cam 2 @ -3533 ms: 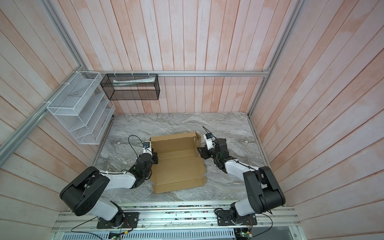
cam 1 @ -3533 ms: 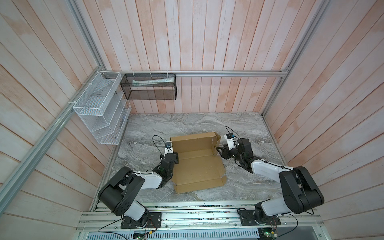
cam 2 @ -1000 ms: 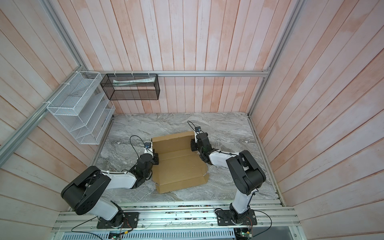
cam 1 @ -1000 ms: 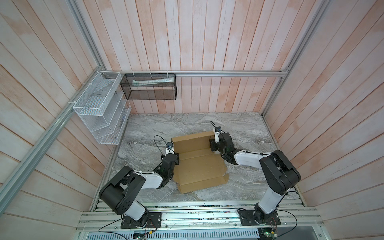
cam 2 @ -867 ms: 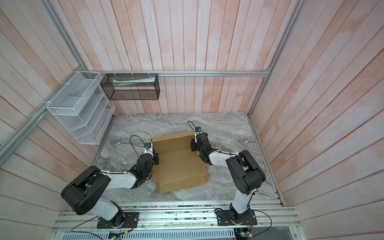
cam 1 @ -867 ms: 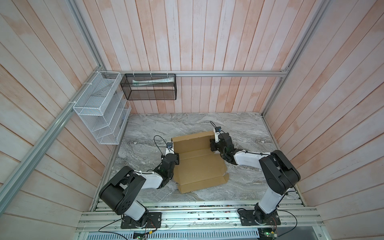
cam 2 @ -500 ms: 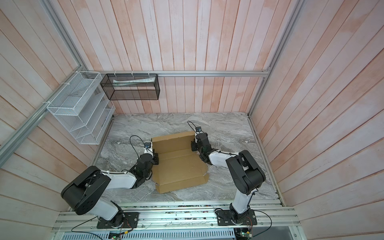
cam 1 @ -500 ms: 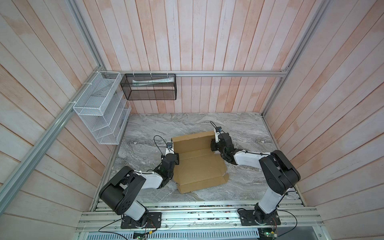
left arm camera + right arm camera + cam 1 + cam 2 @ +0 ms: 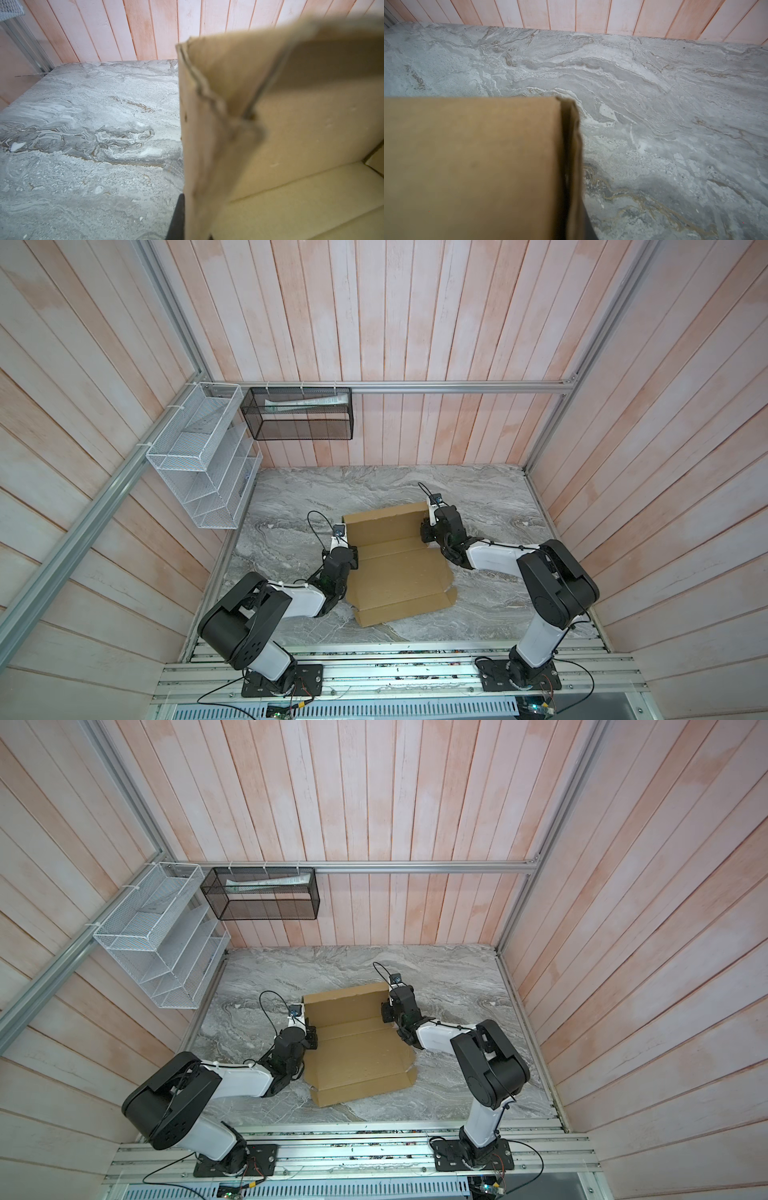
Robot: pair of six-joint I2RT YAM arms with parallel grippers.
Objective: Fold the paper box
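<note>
We count one paper box, tan and unprinted, lying near the middle of the grey marble tabletop. Its base and near strip lie flat, and one long back panel stands raised along the far edge.

Two arms reach in, one from each side, each ending in one claw. In both top views the left claw sits at the box's left edge, just below the raised panel, and the right claw meets that panel's right end.

In the left wrist view, an upright flap of the paper box runs down the middle, with one dark finger against its outer face. The left claw is closed tight, pinching that flap.

In the right wrist view we see one dark finger beside the cardboard's edge; the other finger is hidden, so we cannot tell whether the right claw grips.

Two mesh holders hang on the walls: one white tiered rack and one black basket.
</note>
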